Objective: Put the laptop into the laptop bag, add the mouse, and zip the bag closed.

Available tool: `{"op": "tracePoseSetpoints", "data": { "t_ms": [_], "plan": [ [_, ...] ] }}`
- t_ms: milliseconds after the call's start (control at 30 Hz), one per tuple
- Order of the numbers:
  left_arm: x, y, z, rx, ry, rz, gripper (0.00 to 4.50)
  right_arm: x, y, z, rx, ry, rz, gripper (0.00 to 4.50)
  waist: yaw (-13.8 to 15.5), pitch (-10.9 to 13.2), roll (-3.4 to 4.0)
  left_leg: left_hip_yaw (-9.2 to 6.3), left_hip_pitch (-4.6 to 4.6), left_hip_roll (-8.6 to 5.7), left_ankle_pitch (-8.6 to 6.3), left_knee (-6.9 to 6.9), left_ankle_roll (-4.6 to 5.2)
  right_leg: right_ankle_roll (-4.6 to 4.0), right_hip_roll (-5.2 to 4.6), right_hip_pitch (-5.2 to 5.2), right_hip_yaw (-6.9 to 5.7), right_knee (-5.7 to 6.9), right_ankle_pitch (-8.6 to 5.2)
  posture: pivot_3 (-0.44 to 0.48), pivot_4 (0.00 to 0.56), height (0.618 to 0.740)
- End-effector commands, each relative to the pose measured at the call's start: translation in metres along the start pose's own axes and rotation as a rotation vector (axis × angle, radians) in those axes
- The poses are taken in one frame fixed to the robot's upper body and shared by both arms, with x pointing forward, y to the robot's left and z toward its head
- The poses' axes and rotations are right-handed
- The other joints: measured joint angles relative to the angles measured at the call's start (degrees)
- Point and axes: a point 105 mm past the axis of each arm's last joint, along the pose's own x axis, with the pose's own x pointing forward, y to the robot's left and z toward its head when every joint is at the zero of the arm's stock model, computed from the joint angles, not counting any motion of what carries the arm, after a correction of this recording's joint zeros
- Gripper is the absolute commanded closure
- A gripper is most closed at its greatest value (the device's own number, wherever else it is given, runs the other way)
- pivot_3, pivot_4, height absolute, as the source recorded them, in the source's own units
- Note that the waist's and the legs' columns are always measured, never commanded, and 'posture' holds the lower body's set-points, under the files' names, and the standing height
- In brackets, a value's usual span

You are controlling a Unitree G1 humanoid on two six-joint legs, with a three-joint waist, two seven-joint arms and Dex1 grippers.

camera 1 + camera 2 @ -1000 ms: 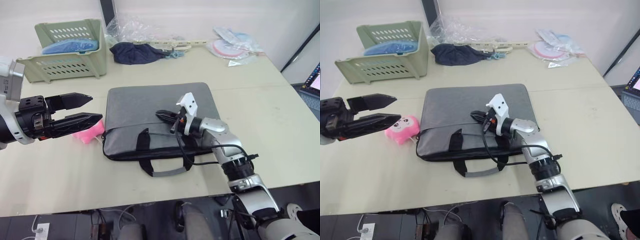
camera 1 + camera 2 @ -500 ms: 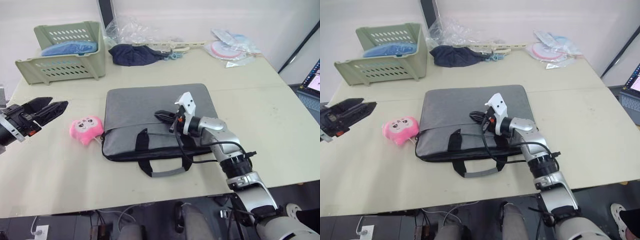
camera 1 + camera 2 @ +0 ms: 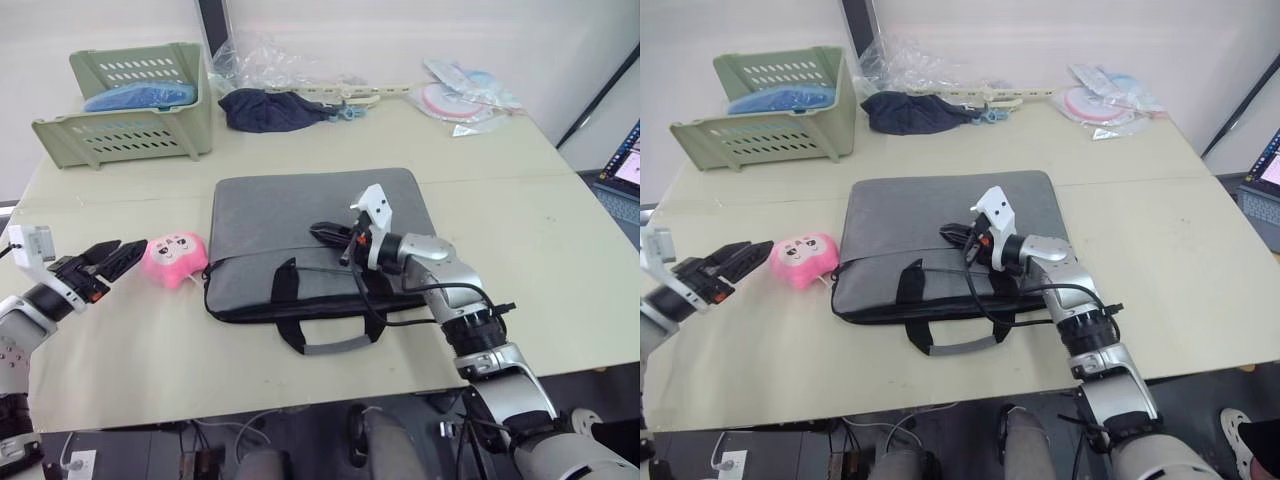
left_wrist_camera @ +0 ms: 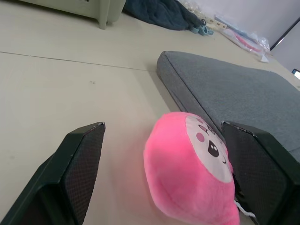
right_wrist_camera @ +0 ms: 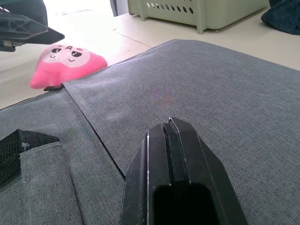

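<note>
The grey laptop bag [image 3: 290, 215] lies flat at the table's middle, its black strap handles [image 3: 330, 338] toward the front edge. My right gripper [image 3: 322, 231] is shut with nothing in it and sits low over the bag's top fabric [image 5: 225, 89], a black cable trailing behind it. My left gripper [image 3: 130, 248] is open, low over the table, just left of a pink plush toy [image 3: 175, 258]. In the left wrist view the toy [image 4: 187, 164] lies ahead between the two fingers [image 4: 77, 159]. The laptop and the mouse are out of view.
A green basket [image 3: 130, 95] stands at the back left. A dark blue cloth [image 3: 270, 105] and clear plastic bags [image 3: 265, 55] lie along the back. Pink and white packets [image 3: 460, 95] sit at the back right. Another laptop's screen [image 3: 628, 165] shows at the right edge.
My left arm has dropped from up over the toy to low by the table, its gripper now just left of the toy. The right gripper and the bag have stayed put.
</note>
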Motion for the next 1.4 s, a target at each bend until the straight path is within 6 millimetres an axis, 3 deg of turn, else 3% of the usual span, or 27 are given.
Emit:
{"op": "tracePoseSetpoints", "data": {
  "t_ms": [33,167,633,733,1000,1033,1400],
  "plan": [
    [0.008,-0.005,-0.012,-0.012,0.036,-0.042,0.24,-0.004,0.004,-0.036,0.076,0.121,0.001,4.45,-0.1,0.0,0.00,0.01,0.01,0.00,0.00,0.00,0.00,0.00,0.00,0.00,0.00,0.00,0.00,0.000,0.150,0.740],
    [0.014,-0.014,-0.020,-0.039,0.065,-0.091,0.24,-0.005,0.002,-0.035,0.075,0.119,-0.009,4.45,-0.2,0.0,0.00,0.02,0.03,0.00,0.00,-0.02,0.00,0.00,0.01,0.00,-0.02,0.02,0.00,0.000,0.150,0.740],
    [0.010,-0.011,-0.032,-0.045,0.116,-0.086,0.24,-0.004,0.001,-0.034,0.075,0.114,-0.016,4.45,-0.1,0.0,-0.01,0.00,0.02,0.02,0.00,0.00,0.00,0.00,-0.02,0.00,-0.03,0.01,0.00,0.000,0.150,0.740],
    [0.009,-0.011,-0.032,-0.050,0.115,-0.085,1.01,-0.004,0.001,-0.034,0.076,0.114,-0.016,4.50,-0.1,0.0,-0.01,0.00,0.02,0.02,0.00,0.00,0.00,0.00,-0.02,0.00,-0.03,0.01,0.00,0.000,0.150,0.740],
    [0.008,-0.017,-0.034,-0.074,0.120,-0.115,4.29,-0.005,0.001,-0.035,0.075,0.117,-0.017,4.50,0.0,0.0,-0.01,-0.01,0.01,0.03,0.00,0.00,0.00,0.00,-0.03,0.00,-0.03,0.01,0.00,0.000,0.150,0.740],
    [0.008,-0.018,-0.034,-0.076,0.121,-0.117,4.48,-0.005,0.001,-0.036,0.075,0.117,-0.017,4.50,0.0,0.0,-0.01,-0.01,0.01,0.03,0.00,0.00,0.00,0.00,-0.03,0.00,-0.03,0.01,0.00,0.000,0.150,0.740],
    [0.004,-0.030,-0.040,-0.086,0.164,-0.144,4.48,-0.004,0.002,-0.038,0.080,0.122,-0.014,4.50,0.0,0.0,0.00,-0.02,0.01,0.06,0.00,-0.01,0.00,0.00,-0.04,0.00,-0.02,0.00,0.00,0.000,0.150,0.740]
  ]
}}
